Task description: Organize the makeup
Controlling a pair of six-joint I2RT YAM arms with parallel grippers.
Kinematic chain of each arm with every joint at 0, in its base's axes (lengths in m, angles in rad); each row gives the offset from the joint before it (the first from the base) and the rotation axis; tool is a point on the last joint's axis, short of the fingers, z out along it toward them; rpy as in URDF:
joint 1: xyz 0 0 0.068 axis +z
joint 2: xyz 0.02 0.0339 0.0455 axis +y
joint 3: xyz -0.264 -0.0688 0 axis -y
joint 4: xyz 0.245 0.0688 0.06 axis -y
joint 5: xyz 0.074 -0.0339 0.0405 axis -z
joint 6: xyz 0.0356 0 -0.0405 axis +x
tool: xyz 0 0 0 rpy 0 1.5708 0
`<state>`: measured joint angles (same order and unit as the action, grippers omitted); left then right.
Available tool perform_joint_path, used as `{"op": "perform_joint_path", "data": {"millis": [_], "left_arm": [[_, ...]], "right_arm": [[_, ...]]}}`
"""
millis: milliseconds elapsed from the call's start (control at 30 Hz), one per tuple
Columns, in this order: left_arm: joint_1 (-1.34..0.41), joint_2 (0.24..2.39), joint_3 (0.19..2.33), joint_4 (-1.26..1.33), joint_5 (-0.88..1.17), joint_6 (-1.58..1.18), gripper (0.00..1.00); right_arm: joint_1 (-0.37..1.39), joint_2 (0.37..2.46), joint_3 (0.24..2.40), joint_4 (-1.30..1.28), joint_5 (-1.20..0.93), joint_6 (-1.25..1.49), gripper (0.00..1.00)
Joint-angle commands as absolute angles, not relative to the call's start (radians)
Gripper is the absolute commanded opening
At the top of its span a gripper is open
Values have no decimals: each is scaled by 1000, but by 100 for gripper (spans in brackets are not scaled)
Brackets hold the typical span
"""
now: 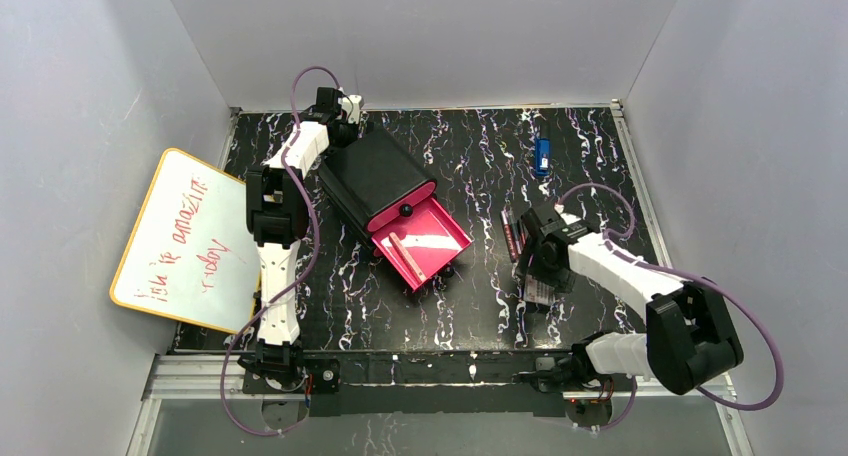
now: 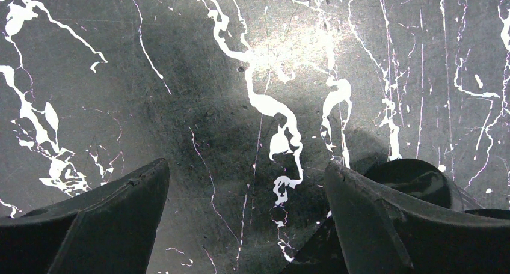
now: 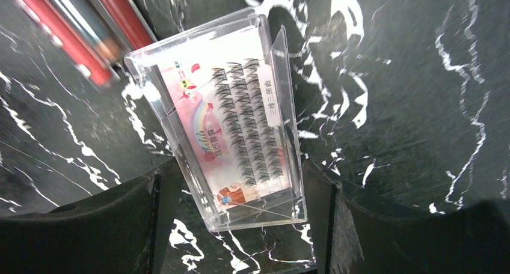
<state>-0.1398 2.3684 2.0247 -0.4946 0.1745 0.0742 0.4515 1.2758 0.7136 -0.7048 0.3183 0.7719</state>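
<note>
**Right tool astride the lash case, nothing pinched yet**

My right tool (image 3: 234, 172) hangs over the clear hard-plastic case of false lashes (image 3: 234, 118). The jaws are spread wide with one finger on either side of its near end, so the tool is released, not clenched. One finger looks close to touching the case's edge, and the other stands off a little.

The case lies on the black marbled bench (image 3: 421, 106), just beside the dark-red and pink sticks (image 3: 66, 27). It is well apart from the open pink drawer (image 1: 425, 241) of the black box (image 1: 375, 171).

I judge the case light, stiff and slick. Its walls are thin and could crack, and one long side of the lid looks slightly ajar. I'd take it across the narrow width, pads on the two long edges near the middle, and squeeze gently so the lid stays shut. It sits skewed to my jaws, so it may twist as I close.

My left tool (image 2: 246, 184) is spread too, with only bare bench between its fingers.
</note>
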Motion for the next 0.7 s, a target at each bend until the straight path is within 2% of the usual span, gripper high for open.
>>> {"op": "perform_joint_path", "data": {"millis": [0, 400, 667], "left_arm": [[-160, 2373, 2051, -537, 221, 74, 98], [-160, 2374, 2051, -537, 219, 75, 98], [-160, 2378, 2052, -537, 219, 74, 98]], "right_arm": [[496, 1269, 669, -691, 304, 845, 79], [512, 1327, 675, -668, 328, 844, 84], [517, 1356, 630, -620, 313, 850, 81]]}}
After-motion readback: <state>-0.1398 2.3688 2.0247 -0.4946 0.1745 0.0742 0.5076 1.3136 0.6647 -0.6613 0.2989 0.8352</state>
